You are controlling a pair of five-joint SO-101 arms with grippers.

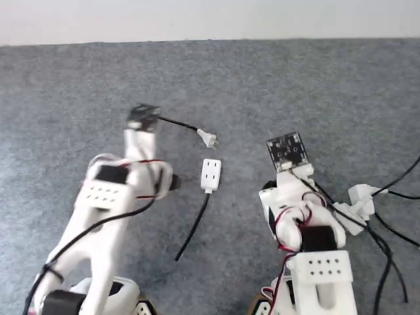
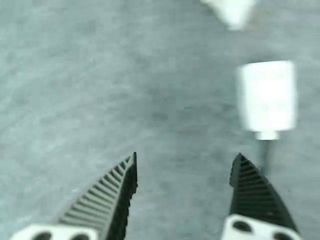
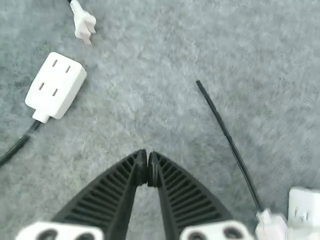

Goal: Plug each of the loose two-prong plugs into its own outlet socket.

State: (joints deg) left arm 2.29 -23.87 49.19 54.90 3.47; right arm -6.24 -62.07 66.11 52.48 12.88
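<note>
Saw a grey, napped worktop [image 1: 262, 85], soft and grippy. Found the left pincer [image 2: 186, 159] spread wide and empty, the right pincer [image 3: 147, 162] clenched on nothing. Judged the white outlet block [image 1: 210, 174], lying mid-worktop, light, rigid, smooth plastic on a limp black cord [image 1: 193, 230]. Reckoned the small two-prong plug [image 1: 209, 138], just beyond it, best pinched across its flat body, prongs free.

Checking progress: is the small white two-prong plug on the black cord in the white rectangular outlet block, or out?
Out. The white two-prong plug lies on the carpet apart from the white outlet block.
</note>
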